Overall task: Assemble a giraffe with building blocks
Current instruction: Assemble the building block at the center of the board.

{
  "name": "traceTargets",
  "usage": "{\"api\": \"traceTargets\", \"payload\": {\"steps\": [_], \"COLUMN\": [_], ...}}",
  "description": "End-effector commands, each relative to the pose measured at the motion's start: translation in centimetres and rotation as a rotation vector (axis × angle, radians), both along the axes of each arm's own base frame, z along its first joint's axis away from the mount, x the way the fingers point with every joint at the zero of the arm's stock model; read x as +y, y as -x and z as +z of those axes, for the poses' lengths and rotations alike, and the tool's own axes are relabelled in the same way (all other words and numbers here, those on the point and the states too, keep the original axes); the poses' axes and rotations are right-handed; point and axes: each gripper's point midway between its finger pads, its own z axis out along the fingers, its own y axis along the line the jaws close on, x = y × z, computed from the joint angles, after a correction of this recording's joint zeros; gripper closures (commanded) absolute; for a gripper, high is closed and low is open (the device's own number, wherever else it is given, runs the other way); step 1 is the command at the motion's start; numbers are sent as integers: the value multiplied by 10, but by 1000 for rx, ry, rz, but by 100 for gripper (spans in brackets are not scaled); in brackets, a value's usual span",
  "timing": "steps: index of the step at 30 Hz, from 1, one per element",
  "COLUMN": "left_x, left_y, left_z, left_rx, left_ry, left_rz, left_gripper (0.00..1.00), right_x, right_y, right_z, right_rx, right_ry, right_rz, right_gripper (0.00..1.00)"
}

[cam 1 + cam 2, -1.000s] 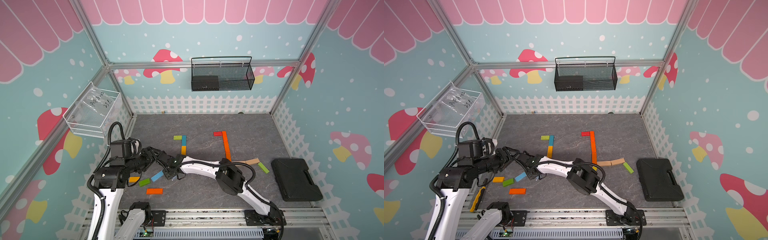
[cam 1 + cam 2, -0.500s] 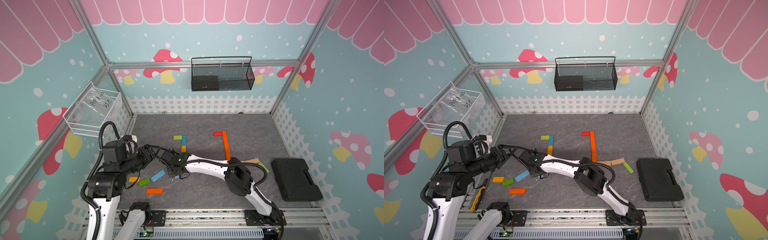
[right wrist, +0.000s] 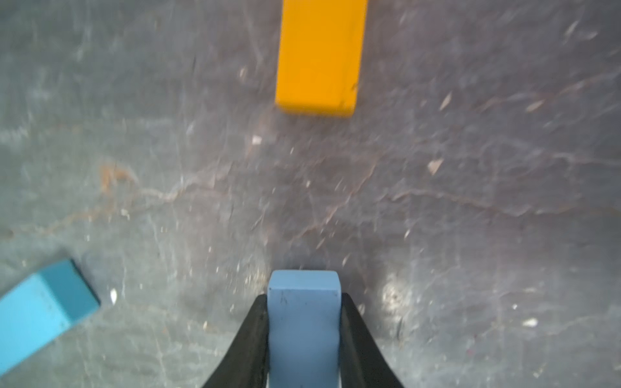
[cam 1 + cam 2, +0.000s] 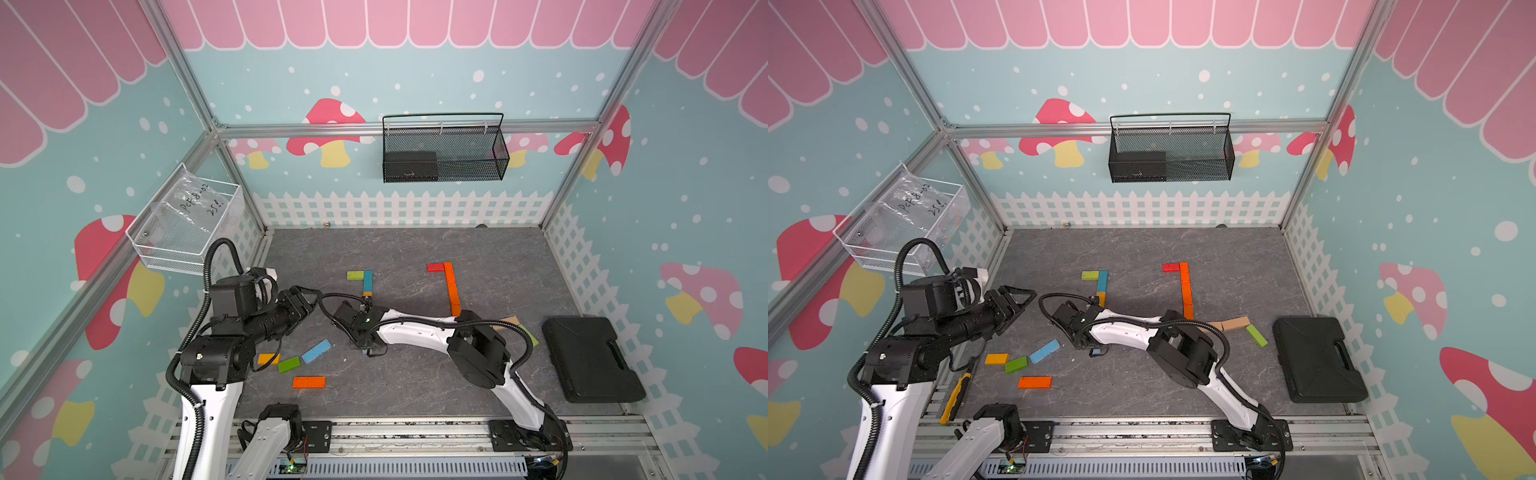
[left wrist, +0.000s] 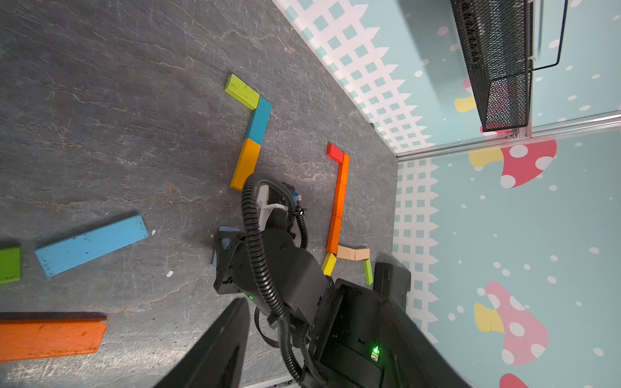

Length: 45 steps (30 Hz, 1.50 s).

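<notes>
My right gripper (image 3: 303,302) is shut on a small blue building block (image 3: 303,329), held low over the mat, and shows in both top views (image 4: 371,351) (image 4: 1096,351). Ahead of it lies the yellow end (image 3: 319,57) of a green-blue-yellow row of blocks (image 4: 367,282). A red and orange L-shaped row (image 4: 452,289) lies further right. Loose blocks sit front left: light blue (image 4: 316,351), green (image 4: 289,364), yellow-orange (image 4: 268,358) and orange (image 4: 308,382). My left gripper (image 4: 305,301) (image 4: 1021,297) hovers open and empty, left of the right wrist.
Tan blocks (image 4: 509,320) and a green block (image 4: 530,334) lie by the right arm's elbow. A black case (image 4: 592,359) sits at the mat's right edge. A black wire basket (image 4: 442,149) and a clear bin (image 4: 187,220) hang on the walls. A yellow-handled tool (image 4: 955,397) lies at front left.
My right gripper has shifted a little to the right, still holding the blue block. The left arm has barely moved and its gripper stays open.
</notes>
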Motion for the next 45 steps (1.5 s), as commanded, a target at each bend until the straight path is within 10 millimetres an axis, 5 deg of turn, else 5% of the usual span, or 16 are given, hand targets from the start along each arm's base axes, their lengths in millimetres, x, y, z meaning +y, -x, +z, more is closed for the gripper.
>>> {"api": "traceTargets", "payload": {"steps": [1,11,24,45], "left_x": [-1,-3,-5,-7], "left_y": [-3,-8,-13,-9], "left_z": [-2,-7,-12,-8], "left_rx": [-10,-9,-4,-20], "left_ry": [0,6,6,15], "left_rz": [-4,-20,-33,-41], "left_gripper": [35,35,35,35], "right_x": [-2,-5,11,-6], "right_y": [-16,-36,-37,-47], "right_z": [22,28,4,-21], "right_rx": [-52,-73,-24,-31], "right_ry": [-44,-52,-61,-1], "right_rz": [-66,-94,-97,-158], "right_gripper": [71,70,68,62]}}
